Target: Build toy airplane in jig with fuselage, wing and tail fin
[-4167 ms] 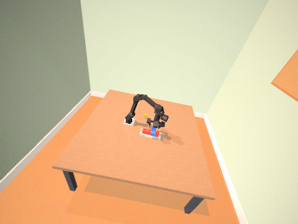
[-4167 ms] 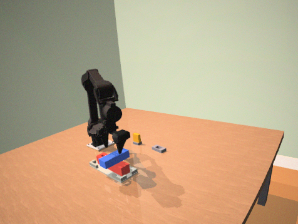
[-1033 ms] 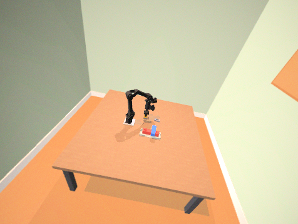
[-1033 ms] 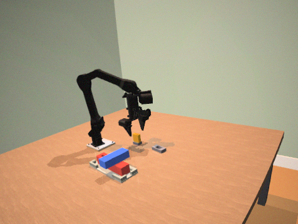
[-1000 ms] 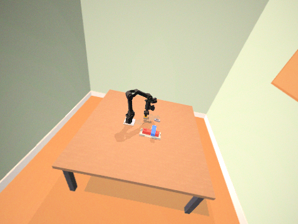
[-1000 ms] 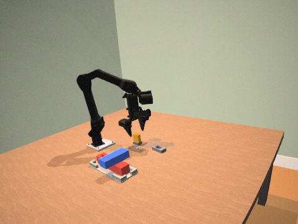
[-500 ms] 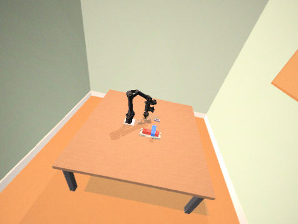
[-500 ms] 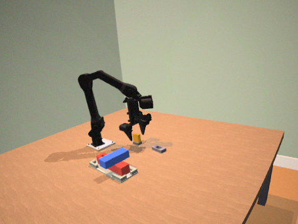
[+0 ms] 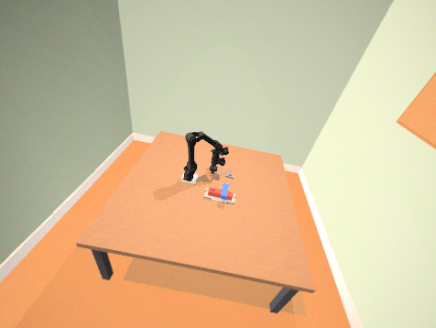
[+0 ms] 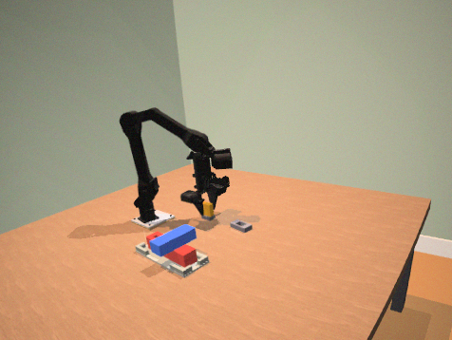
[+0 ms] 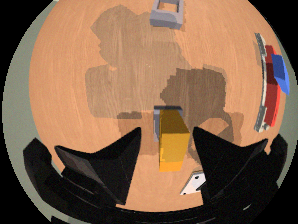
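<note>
The red fuselage (image 9: 213, 192) (image 10: 187, 255) (image 11: 272, 100) lies lengthwise in the pale jig (image 9: 206, 197) (image 10: 202, 261) (image 11: 259, 125). The blue wing (image 9: 224, 191) (image 10: 173, 238) (image 11: 281, 74) lies across the fuselage's top; its tab is hidden. The yellow tail fin (image 10: 208, 209) (image 11: 174, 145) stands upright in a small grey holder (image 10: 207, 217) (image 11: 156, 125), apart from the jig. My gripper (image 9: 212, 172) (image 10: 208, 213) (image 11: 167, 130) points down around the fin. It is partly open, and the wrist view shows a gap between the fin and each finger.
A second small grey holder (image 9: 230, 176) (image 10: 244, 229) (image 11: 167, 20) stands empty beyond the fin, on the side away from the arm's base. The arm's white base plate (image 10: 163, 218) (image 11: 189, 186) is on the near side of the fin in the wrist view.
</note>
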{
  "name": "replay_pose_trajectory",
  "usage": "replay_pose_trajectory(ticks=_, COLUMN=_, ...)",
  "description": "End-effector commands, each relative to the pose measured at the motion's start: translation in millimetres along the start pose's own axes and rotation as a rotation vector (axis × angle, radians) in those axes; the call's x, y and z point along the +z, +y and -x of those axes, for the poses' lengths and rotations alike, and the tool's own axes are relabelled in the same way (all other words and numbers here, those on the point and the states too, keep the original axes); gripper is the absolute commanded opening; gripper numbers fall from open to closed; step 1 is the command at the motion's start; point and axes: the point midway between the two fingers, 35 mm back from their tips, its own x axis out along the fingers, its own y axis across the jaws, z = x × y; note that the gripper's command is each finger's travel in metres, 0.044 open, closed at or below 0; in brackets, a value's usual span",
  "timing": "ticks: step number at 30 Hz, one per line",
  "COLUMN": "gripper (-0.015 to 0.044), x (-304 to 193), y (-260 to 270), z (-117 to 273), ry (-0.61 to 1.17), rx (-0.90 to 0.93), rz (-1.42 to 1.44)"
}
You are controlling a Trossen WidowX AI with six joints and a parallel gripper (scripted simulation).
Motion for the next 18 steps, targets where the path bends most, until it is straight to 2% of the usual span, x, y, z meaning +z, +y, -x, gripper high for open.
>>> replay_pose_trajectory(ticks=1, gripper=0.0177, x=-0.4, y=-0.2, z=-1.5, ry=0.004, rx=-0.003, rz=-0.004)
replay_pose_trajectory(ticks=5, gripper=0.0073, x=-0.4, y=-0.2, z=-1.5, ry=0.004, rx=-0.003, rz=-0.004)
replay_pose_trajectory(ticks=12, gripper=0.0026, x=-0.4, y=-0.2, z=-1.5, ry=0.004, rx=-0.003, rz=-0.004)
replay_pose_trajectory(ticks=13, gripper=0.0, x=-0.4, y=-0.2, z=-1.5, ry=0.004, rx=-0.003, rz=-0.004)
replay_pose_trajectory(ticks=18, gripper=0.0, x=0.6, y=0.2, z=3.7, ry=0.007, rx=-0.006, rz=-0.007)
